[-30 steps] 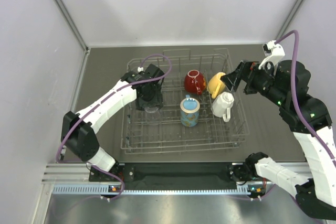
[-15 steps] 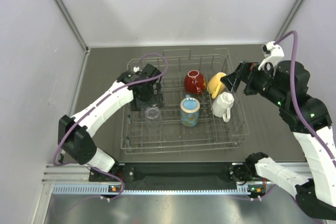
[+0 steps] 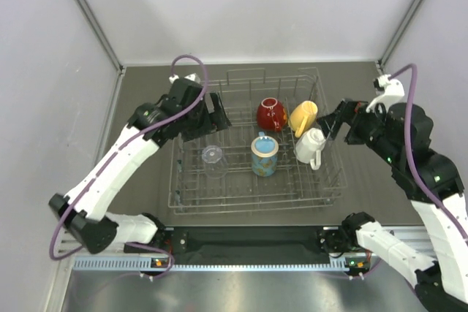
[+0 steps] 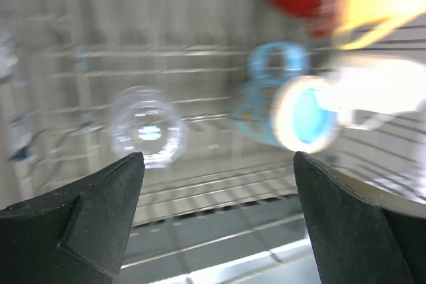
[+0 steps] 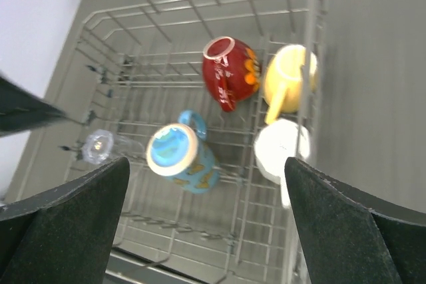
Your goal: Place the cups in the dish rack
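Observation:
The grey wire dish rack [image 3: 241, 208] holds all the cups. A clear glass [image 3: 213, 157] stands at its left, and a blue mug [image 3: 264, 154] sits in the middle. The red cup [image 3: 271, 113], yellow mug [image 3: 302, 118] and white mug [image 3: 311, 145] fill the right side. My left gripper [image 3: 212, 115] hovers open above the rack's far left, apart from the glass [image 4: 146, 126], with nothing between its fingers [image 4: 86, 224]. My right gripper [image 3: 333, 122] hangs open over the rack's right edge, above the white mug [image 5: 279, 147] and the yellow mug.
The rack sits on a dark table [image 3: 146, 93] enclosed by pale walls at the left, back and right. A metal rail [image 3: 219, 261] with the arm bases runs along the near edge. The rack's raised wire side [image 5: 309, 44] stands just below my right gripper.
My left gripper opened, let go of the clear glass, then rose and drew back toward the rack's far left. The glass stays standing in the rack. The right arm drifted slightly right.

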Motion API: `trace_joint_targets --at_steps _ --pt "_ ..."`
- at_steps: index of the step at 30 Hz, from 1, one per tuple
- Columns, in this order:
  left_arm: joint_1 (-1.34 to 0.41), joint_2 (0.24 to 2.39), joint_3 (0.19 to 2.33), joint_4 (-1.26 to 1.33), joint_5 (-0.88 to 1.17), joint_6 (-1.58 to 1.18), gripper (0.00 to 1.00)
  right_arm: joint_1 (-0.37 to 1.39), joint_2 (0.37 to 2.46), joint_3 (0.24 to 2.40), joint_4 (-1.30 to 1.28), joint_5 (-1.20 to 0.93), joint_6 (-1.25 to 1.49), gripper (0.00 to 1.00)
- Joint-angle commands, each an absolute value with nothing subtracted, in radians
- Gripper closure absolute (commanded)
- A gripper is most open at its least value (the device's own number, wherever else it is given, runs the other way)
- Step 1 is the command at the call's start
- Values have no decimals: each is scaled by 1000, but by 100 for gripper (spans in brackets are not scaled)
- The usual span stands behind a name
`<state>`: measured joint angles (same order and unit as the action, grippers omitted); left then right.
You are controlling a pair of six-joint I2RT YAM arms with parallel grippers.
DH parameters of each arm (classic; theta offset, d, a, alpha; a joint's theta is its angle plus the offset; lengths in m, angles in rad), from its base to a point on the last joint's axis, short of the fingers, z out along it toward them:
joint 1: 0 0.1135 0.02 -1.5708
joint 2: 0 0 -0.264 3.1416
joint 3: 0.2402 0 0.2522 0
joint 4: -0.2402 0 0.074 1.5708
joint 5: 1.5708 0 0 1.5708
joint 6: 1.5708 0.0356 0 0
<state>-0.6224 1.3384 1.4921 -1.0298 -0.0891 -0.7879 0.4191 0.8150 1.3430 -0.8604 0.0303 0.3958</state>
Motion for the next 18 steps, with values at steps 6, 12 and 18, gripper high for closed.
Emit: trace_joint_targets --at_steps 6,12,18 --pt "-611 1086 1255 -511 126 -926 1 431 725 1276 -1023 221 541 0" --pt "-609 996 1154 -341 224 -1003 1 431 726 1319 -1130 267 617 0" --pt "-609 882 1010 -160 293 -1048 1 431 650 1286 -1157 262 650 0"
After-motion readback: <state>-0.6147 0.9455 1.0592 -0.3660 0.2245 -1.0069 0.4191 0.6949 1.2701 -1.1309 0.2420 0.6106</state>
